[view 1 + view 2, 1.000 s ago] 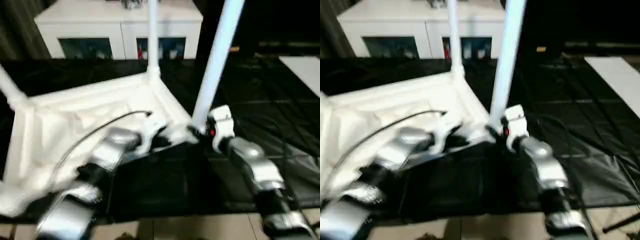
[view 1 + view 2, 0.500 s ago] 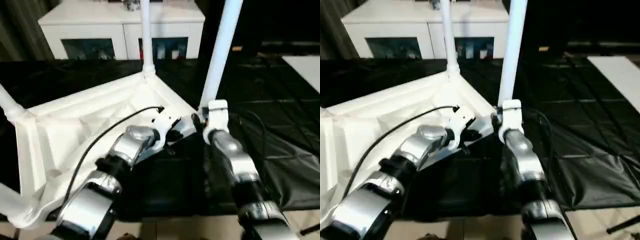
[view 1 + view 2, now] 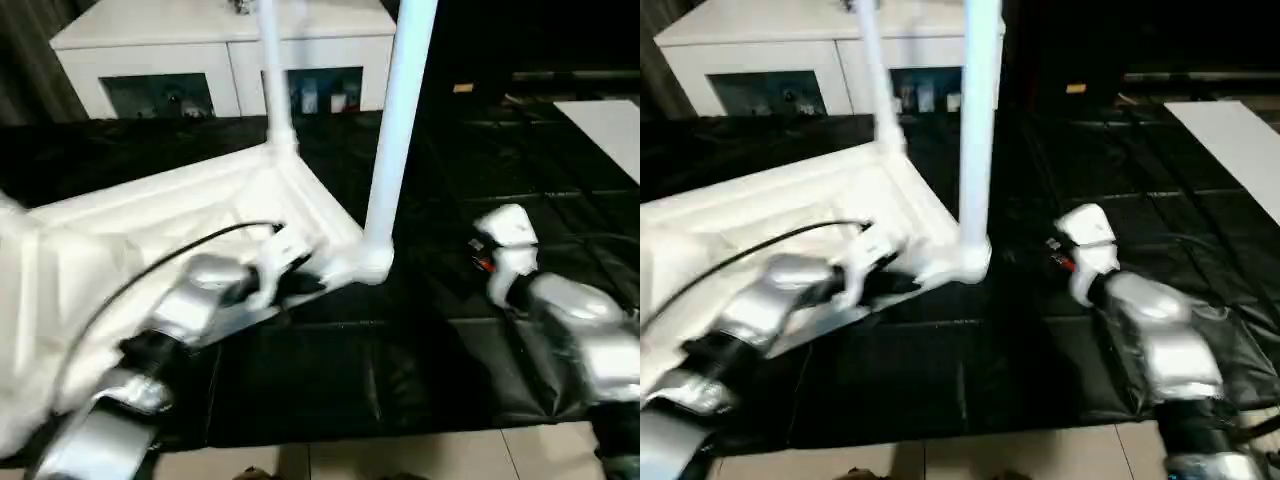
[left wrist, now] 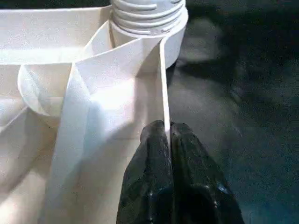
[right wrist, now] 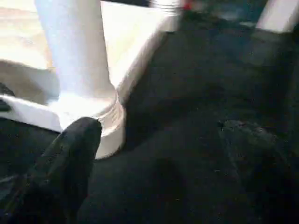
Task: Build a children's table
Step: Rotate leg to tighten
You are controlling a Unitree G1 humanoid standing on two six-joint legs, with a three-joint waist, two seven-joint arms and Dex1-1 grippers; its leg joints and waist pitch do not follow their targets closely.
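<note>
Left tool [image 4: 168,140] pinching the children's table [image 3: 150,230]

Right tool [image 5: 154,154], fingers spread wide, is hanging beside the corner leg [image 3: 398,130].

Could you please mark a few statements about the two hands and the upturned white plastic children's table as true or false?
1. The left hand is shut on the thin side wall of the upturned white plastic children's table. True.
2. The right hand is clamped round the near white tube leg. False: it is open, apart from the leg.
3. The near leg stands in a corner socket. True.
4. The table lies on a bare wooden floor. False: it lies on the black-covered work table.
</note>
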